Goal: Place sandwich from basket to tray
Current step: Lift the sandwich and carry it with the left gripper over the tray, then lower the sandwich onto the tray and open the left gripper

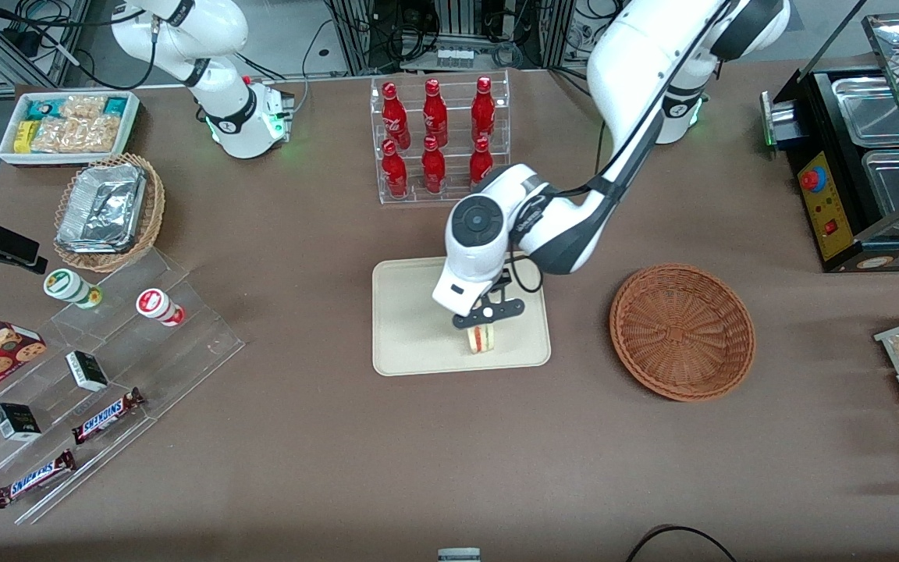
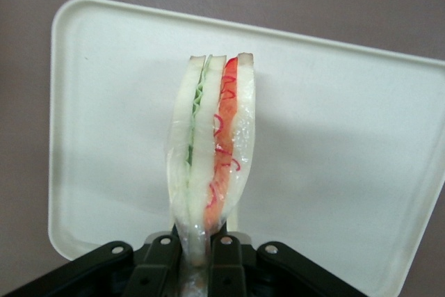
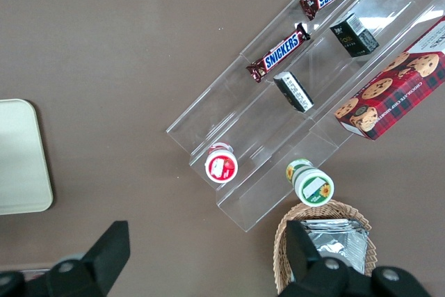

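Observation:
The sandwich (image 1: pixel 481 339) (image 2: pixel 212 151), a wrapped white wedge with red, orange and green layers, hangs edge-down just over the cream tray (image 1: pixel 410 312) (image 2: pixel 334 137), near the tray's edge closest to the front camera. My gripper (image 1: pixel 484 326) (image 2: pixel 199 255) is shut on the sandwich, pinching its wrapped narrow end between the black fingers (image 2: pixel 161 262). Whether the wedge touches the tray surface cannot be told. The reddish-brown wicker basket (image 1: pixel 682 331) stands empty beside the tray, toward the working arm's end of the table.
A clear rack of red bottles (image 1: pixel 438 140) stands farther from the front camera than the tray. Toward the parked arm's end are an acrylic stepped stand (image 1: pixel 98 375) with snack bars and cups, and a tan basket of foil trays (image 1: pixel 106 211). A black warmer (image 1: pixel 863 164) stands at the working arm's end.

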`<state>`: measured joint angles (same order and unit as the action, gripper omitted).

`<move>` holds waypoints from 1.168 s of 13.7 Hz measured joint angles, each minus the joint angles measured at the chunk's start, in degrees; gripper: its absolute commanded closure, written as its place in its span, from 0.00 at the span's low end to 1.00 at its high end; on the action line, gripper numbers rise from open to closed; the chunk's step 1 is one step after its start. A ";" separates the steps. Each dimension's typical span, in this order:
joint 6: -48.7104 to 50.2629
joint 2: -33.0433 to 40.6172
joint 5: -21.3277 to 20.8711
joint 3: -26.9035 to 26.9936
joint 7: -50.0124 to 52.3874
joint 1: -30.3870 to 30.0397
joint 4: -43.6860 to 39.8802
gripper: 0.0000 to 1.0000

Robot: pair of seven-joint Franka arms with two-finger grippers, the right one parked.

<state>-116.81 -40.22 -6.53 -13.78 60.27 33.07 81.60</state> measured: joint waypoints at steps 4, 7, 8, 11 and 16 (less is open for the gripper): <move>0.53 -3.81 0.00 0.04 0.66 0.61 -3.29 1.00; 0.61 -4.51 0.80 0.02 1.09 0.62 -3.90 1.00; 0.62 -4.55 1.28 0.01 1.17 0.62 -3.92 1.00; 0.64 -4.96 1.66 0.00 2.07 0.63 -3.94 1.00; 0.63 -5.29 1.72 -0.06 2.41 0.92 -4.06 0.00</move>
<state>-116.18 -45.51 -4.80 -13.85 62.68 33.99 77.54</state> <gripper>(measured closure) 0.700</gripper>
